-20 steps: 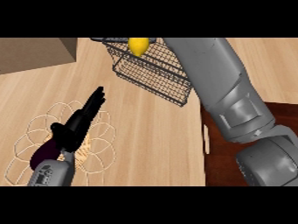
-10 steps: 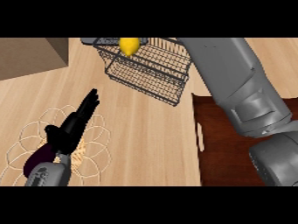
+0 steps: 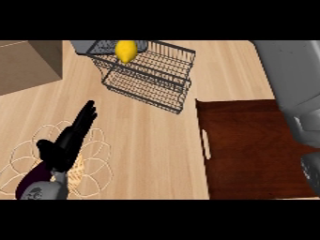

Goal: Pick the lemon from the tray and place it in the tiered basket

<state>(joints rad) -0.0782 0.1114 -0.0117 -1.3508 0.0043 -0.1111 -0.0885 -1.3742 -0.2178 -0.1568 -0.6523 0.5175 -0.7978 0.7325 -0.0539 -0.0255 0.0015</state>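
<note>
Light wooden table (image 3: 155,140) spanning the whole view. Grey right forearm (image 3: 304,89) running down the right side from the far edge toward the near right corner; right hand out of sight, state impossible to tell. Dark brown tray (image 3: 259,154) lying flat at near right, partly overlapped by that forearm, pale handle slot on its left edge. Cardboard box (image 3: 17,65) at far left. Black wire tiered basket (image 3: 155,82) at far centre, just beyond the tray's far left corner. Pale wire trivet (image 3: 93,161) with looped petals at near left. Left hand (image 3: 69,140) black, over the trivet, fingers straight and pressed together, pointing far-right, holding nothing. Yellow lemon (image 3: 125,50) in the basket's upper tier, at its far left end, well apart from the tray.
</note>
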